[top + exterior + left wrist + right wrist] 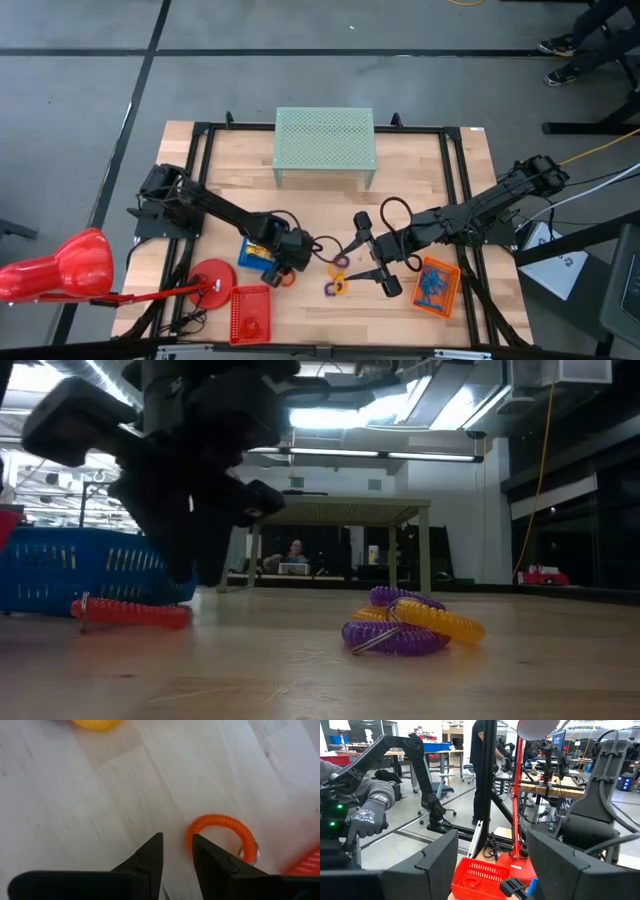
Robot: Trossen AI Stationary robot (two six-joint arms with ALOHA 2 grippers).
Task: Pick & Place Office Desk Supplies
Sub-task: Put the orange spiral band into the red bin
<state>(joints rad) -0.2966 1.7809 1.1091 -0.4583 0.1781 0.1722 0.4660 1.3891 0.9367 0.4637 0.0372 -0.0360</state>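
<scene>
I hold the left gripper (177, 851) low over the wood with its jaws narrowly parted and empty, because the orange coil (222, 834) lies just beside one fingertip, not yet between them. I judge a small sideways shift is needed before closing. The right gripper (492, 862) hangs wide and empty, waiting near the purple and yellow coils (410, 625), well clear of my left jaws.

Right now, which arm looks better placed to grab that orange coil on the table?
The left. Its gripper hangs open right beside the orange coil, fingers pointing down. The right gripper is farther off, near the purple and yellow coils.
</scene>
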